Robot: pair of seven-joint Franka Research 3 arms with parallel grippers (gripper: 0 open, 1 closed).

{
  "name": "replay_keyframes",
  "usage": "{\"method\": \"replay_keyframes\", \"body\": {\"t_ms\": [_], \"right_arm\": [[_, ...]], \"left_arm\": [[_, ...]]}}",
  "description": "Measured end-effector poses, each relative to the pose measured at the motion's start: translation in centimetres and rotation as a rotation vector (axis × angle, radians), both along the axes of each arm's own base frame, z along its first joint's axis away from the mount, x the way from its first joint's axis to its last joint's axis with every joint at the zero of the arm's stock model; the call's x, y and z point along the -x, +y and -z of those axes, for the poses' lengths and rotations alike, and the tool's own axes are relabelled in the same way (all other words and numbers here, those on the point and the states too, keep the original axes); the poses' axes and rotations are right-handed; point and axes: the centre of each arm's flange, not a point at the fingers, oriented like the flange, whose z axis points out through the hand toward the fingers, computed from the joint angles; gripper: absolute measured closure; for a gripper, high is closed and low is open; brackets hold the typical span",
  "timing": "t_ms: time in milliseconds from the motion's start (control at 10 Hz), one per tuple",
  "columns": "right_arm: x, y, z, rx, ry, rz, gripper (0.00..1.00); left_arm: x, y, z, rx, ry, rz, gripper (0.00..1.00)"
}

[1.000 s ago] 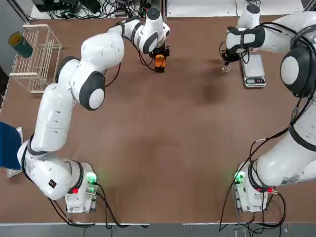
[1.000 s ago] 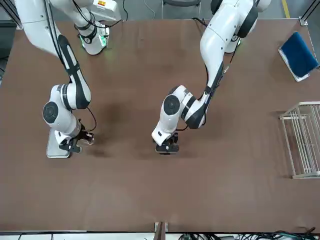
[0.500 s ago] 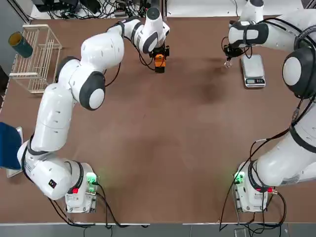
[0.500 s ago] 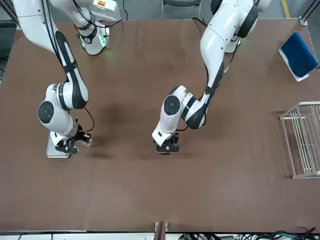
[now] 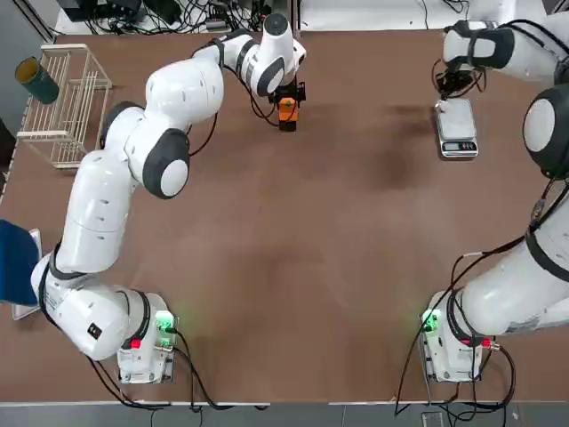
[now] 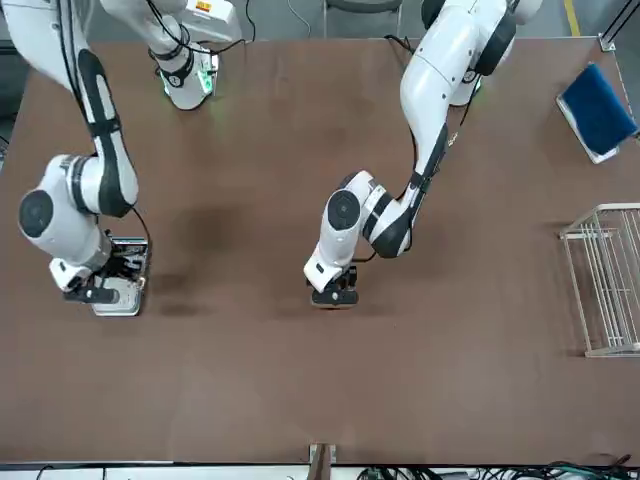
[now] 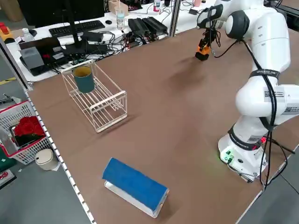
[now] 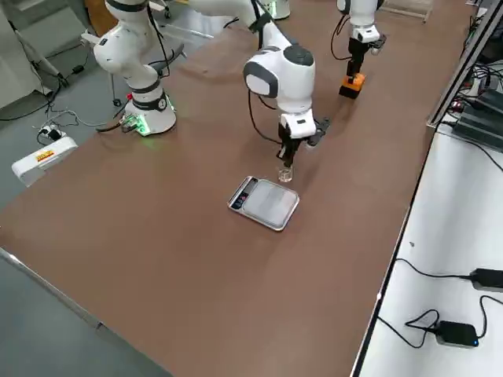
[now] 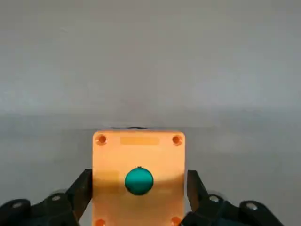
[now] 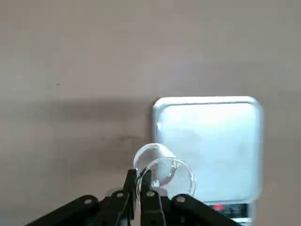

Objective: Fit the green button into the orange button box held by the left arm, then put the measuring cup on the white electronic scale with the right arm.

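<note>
The orange button box stands on the table at the far middle, with the green button seated in its top face. My left gripper straddles the orange button box there. My right gripper is shut on the rim of the clear measuring cup and holds it in the air. The measuring cup hangs at the far edge of the white electronic scale. The scale lies at the far right, its display end toward the robot, just below my right gripper.
A wire rack with a teal cup stands at the far left. A blue pad lies at the table's left edge. Cables and equipment crowd the bench beyond the far edge.
My right arm has carried the measuring cup to the robot's right and farther away, from beside the scale to its far edge. The left arm and the orange box have stayed put.
</note>
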Motion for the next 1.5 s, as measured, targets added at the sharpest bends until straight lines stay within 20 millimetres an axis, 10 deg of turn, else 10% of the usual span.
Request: {"method": "replay_keyframes", "body": {"t_ms": [300, 900, 1500], "right_arm": [[0.9, -5.0, -0.2, 0.028, 0.008, -0.040, 0.93], [0.2, -5.4, 1.0, 0.054, -0.047, -0.057, 0.93], [0.2, -5.4, 3.2, 0.065, -0.042, -0.061, 0.91]], "left_arm": [[-0.1, 0.0, -0.1, 0.002, -0.003, -0.001, 0.00], [-0.4, 0.5, -2.3, -0.029, 0.021, -0.010, 0.11], [0.3, -0.2, -3.8, -0.027, 0.025, 0.003, 0.84]]}}
